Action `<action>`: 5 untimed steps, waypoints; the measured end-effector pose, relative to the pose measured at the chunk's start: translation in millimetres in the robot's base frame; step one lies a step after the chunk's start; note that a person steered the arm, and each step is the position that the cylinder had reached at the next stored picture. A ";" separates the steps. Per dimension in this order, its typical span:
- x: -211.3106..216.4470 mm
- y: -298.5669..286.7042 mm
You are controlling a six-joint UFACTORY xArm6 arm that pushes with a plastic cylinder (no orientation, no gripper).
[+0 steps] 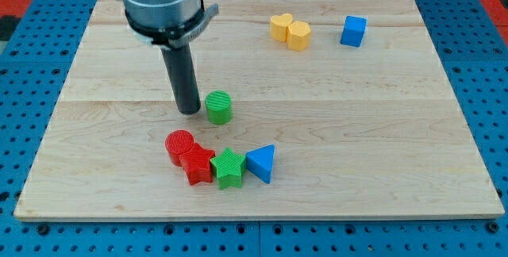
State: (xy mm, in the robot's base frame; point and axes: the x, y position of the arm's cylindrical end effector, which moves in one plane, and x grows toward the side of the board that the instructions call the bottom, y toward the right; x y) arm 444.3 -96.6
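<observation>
My tip [189, 111], a bare rod with no jaws to open or hold, rests just left of the green cylinder [218, 107] on the counter [357, 130], where an off-centre contact could roll it toward the red cylinder [179, 145] below.

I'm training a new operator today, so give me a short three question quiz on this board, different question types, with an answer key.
1. True or false: my tip stands just to the view's left of the green cylinder.
2. Which block sits at the view's right end of the bottom row? A) red cylinder B) blue triangle C) green star
3. Fill in: the blue cube lies to the view's right of the ____ heart.

Key: 1 true; 2 B; 3 yellow.
</observation>
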 end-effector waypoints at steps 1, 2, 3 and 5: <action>-41.7 13.7; -48.0 23.0; 6.1 27.2; -3.3 27.2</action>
State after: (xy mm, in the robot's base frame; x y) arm 440.9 -69.4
